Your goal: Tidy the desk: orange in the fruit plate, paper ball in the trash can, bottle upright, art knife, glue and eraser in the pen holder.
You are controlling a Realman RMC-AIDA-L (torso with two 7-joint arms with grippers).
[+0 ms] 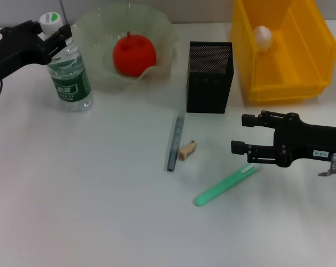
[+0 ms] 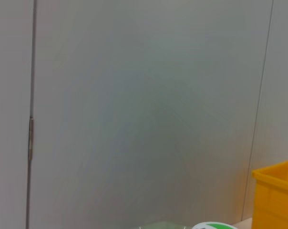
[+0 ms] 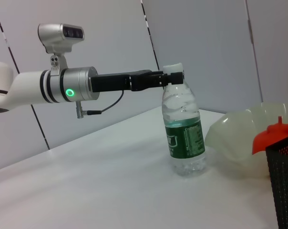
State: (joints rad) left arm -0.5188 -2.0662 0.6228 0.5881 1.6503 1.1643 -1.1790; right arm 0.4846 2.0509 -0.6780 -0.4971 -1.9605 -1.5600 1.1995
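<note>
The bottle stands upright at the desk's back left, and my left gripper is opening at its neck just under the cap; the right wrist view shows the same gripper at the bottle. The orange lies in the fruit plate. The paper ball rests in the trash can. The grey art knife, the eraser and the green glue lie on the desk in front of the pen holder. My right gripper is open just above the glue's right end.
The pen holder stands between the fruit plate and the trash can at the back. The left wrist view shows only a wall, the bottle cap and a corner of the trash can. White desk surface spreads across the front and left.
</note>
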